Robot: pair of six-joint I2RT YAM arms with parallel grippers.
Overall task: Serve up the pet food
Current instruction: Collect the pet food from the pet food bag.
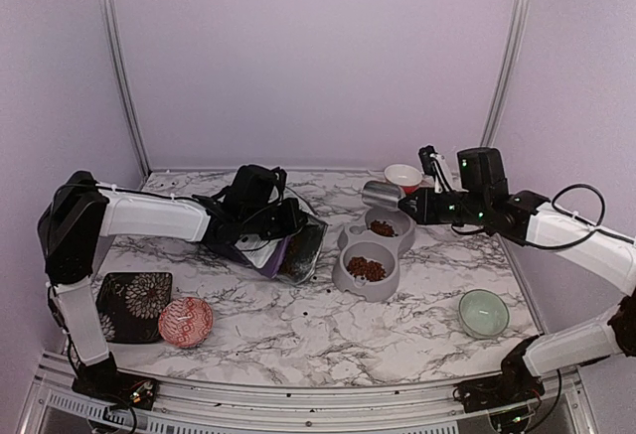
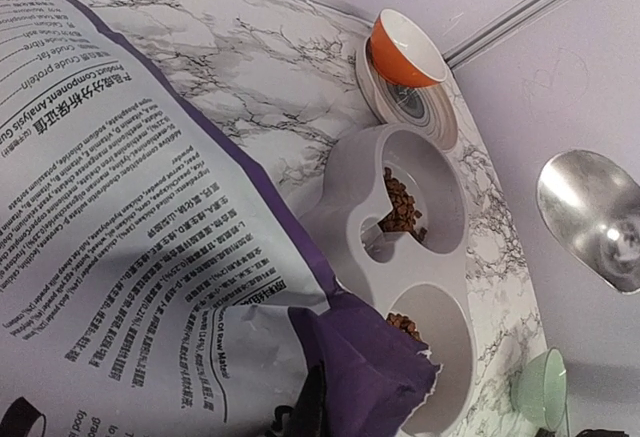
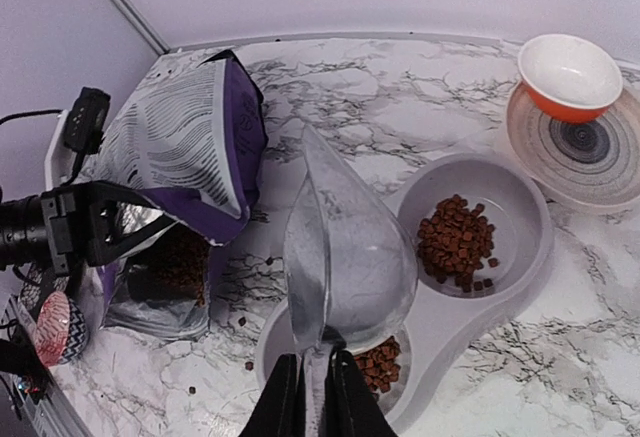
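The right claw (image 1: 412, 206) is closed tight on the thin handle of a metal scoop (image 3: 350, 247), which it holds in the air above the grey double-bowl feeder (image 1: 346, 240). The feeder sits right of centre on the counter (image 1: 298, 335), towards the far edge. The pet food (image 3: 457, 242) lies in a heap in the feeder's far bowl, below and just beyond the scoop's tip. A second heap sits in the near bowl, almost directly under the right claw and partly hidden by the scoop. The scoop's bowl looks empty, though glare on the metal makes that hard to be sure of.

The left claw (image 1: 283, 220) is clamped shut on the upper edge of a purple bag (image 1: 288, 250). The bag lies tilted just left of the feeder with its mouth turned towards it. More brown kibble shows inside the mouth, and a few stray pellets lie on the counter between the bag and the feeder, well apart from both claws.

An orange bowl (image 3: 570, 72) rests on a striped plate (image 3: 580, 147) near the far right corner. A green bowl (image 1: 484, 312) stands near the right edge.
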